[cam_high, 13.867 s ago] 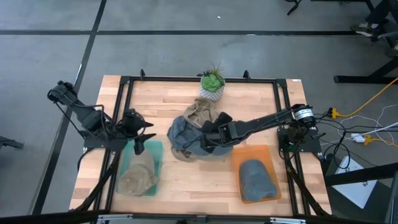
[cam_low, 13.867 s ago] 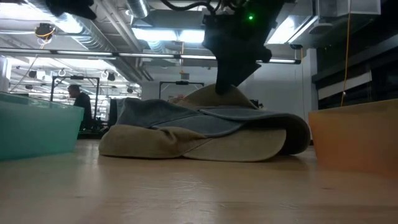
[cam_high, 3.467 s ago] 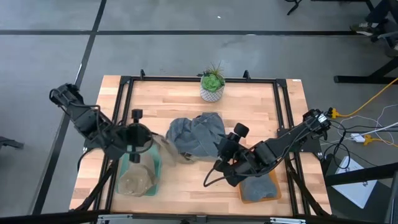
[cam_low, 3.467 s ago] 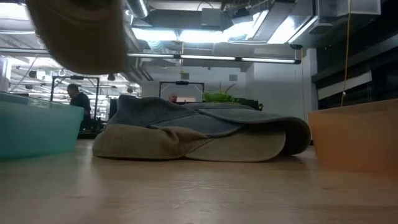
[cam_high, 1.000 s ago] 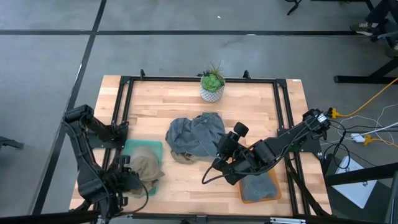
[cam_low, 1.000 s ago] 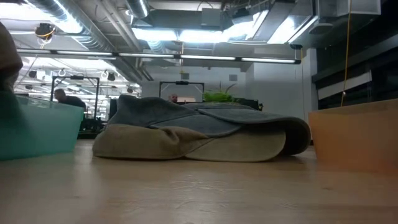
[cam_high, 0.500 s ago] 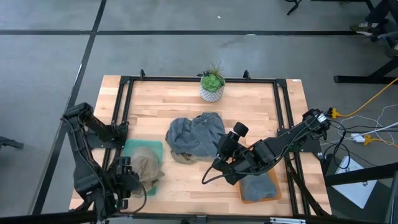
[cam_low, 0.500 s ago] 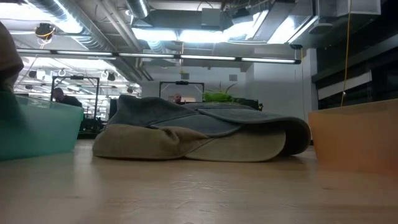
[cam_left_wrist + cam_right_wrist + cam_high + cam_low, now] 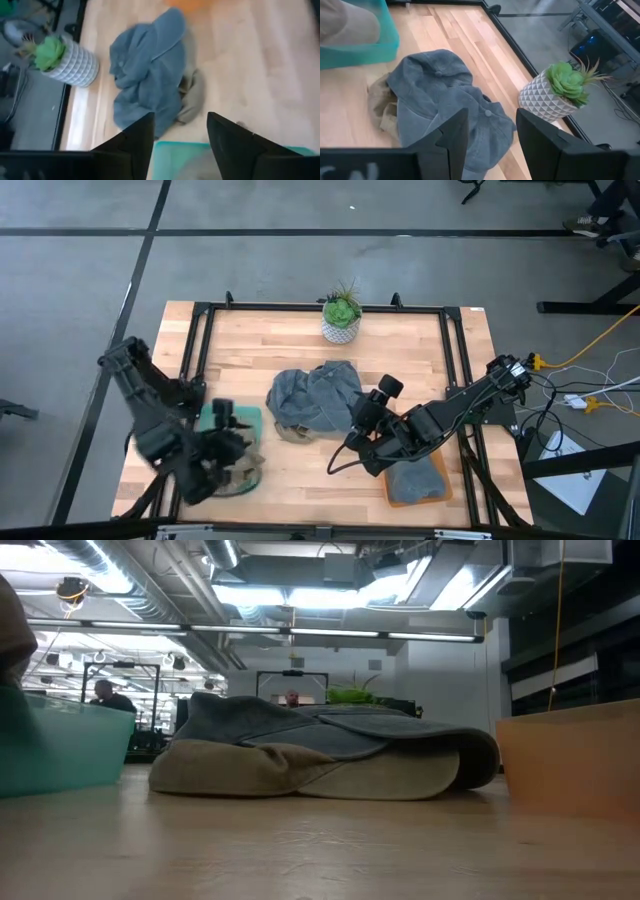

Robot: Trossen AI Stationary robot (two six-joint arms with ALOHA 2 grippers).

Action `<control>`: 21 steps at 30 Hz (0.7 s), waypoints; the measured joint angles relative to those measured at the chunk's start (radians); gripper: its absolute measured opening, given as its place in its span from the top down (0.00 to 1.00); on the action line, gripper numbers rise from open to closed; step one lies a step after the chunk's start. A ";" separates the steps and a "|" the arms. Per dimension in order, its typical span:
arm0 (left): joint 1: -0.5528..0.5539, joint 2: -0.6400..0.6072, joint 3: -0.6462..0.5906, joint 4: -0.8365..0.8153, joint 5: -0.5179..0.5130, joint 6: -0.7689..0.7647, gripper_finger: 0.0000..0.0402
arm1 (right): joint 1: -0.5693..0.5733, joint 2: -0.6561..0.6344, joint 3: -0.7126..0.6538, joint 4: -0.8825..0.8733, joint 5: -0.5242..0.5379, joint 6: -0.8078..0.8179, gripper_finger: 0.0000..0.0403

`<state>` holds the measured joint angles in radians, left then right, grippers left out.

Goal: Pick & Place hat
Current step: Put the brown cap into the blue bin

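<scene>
Now the left gripper (image 9: 228,442) hangs over the teal bin (image 9: 247,417) with its fingers (image 9: 131,145) apart and nothing between them; a second ago it sat at the bin's near edge, and seconds before that it was carrying a tan hat across to this bin, so the drop is made and the arm is swinging back over the bin, fingers closing, blurred in the high view; the tan hat (image 9: 238,472) now lies in the bin, its crown just showing over the bin wall in the low view; by my reading one more hat is sorted

Over on the other side the right gripper (image 9: 358,430) has barely shifted in the last second; it hovers beside the pile, between the pile and the orange bin (image 9: 385,476), fingers (image 9: 445,137) spread and empty; a grey hat (image 9: 415,479) already rests in that orange bin

What is left to do is the pile of hats (image 9: 312,400) at the middle of the table (image 9: 260,340): soft blue-grey denim caps, crumpled and folded over each other, with a tan one (image 9: 191,95) trapped underneath and poking out at the edge nearest the bins; limp and overlapping, they will likely drag each other when one is pulled; a potted succulent (image 9: 342,315) stands well behind, clear of the work
</scene>
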<state>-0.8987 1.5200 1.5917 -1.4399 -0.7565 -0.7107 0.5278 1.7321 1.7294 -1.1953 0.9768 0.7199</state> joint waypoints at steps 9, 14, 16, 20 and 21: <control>0.235 0.048 -0.030 0.105 0.208 0.185 0.85 | 0.000 0.000 0.000 -0.012 0.000 0.005 0.60; 0.296 0.054 -0.100 0.205 0.330 0.218 0.98 | 0.000 0.000 0.000 -0.015 -0.009 0.003 0.60; 0.304 0.054 -0.134 0.215 0.365 0.211 0.99 | 0.000 0.000 0.000 -0.015 -0.011 0.003 0.60; 0.307 0.055 -0.211 0.263 0.395 0.167 0.99 | 0.000 0.000 0.000 -0.015 -0.032 0.005 0.60; 0.304 0.055 -0.228 0.283 0.416 0.161 0.99 | 0.000 0.000 0.000 -0.015 -0.034 0.005 0.60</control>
<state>-0.5944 1.5753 1.3639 -1.1570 -0.3407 -0.5493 0.5278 1.7325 1.7290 -1.2102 0.9423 0.7246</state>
